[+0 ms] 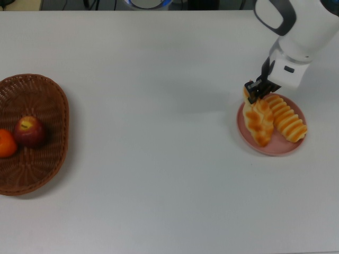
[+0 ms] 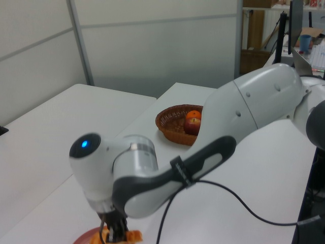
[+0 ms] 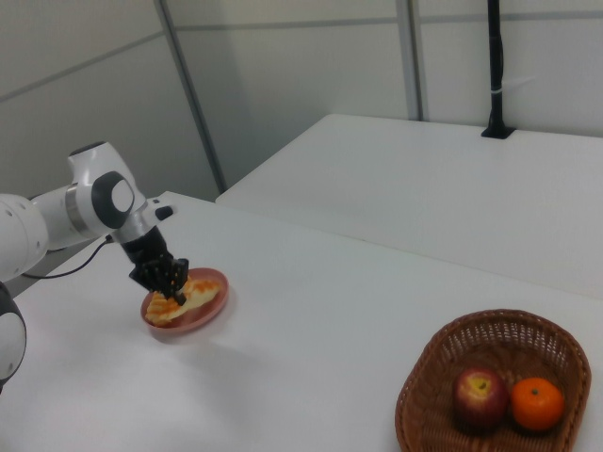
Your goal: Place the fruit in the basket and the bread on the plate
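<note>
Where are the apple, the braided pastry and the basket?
apple (image 1: 29,132): top view, on its red side.
braided pastry (image 1: 259,124): top view, on its middle.
basket (image 1: 59,108): top view, on its woven rim.

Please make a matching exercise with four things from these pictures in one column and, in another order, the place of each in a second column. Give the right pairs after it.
Things
1. red apple
2. braided pastry
3. mandarin
4. striped roll

Places, by the top view
A. on the plate, nearer the top view's right
B. in the basket, at the picture's left edge
C. on the plate, under the claw
D. in the basket, right of the mandarin

Pairs: 1-D, 2-C, 3-B, 4-A
</note>
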